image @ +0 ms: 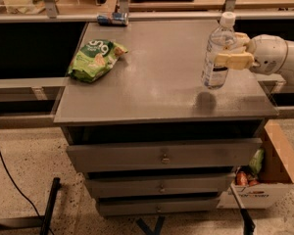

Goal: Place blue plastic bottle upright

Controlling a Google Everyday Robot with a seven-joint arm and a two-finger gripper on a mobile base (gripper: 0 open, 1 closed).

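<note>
The blue plastic bottle is a clear, faintly bluish bottle with a white cap and a pale label. It stands nearly upright, cap up and leaning slightly. My gripper comes in from the right and is shut on the bottle's middle, with cream-coloured fingers on either side. The bottle's base hangs a little above the right part of the grey cabinet top. Its shadow lies on the surface just below it.
A green snack bag lies at the left of the top. A small blue-and-silver can lies on its side at the back edge. Three drawers are below. A cardboard box stands on the floor at the right.
</note>
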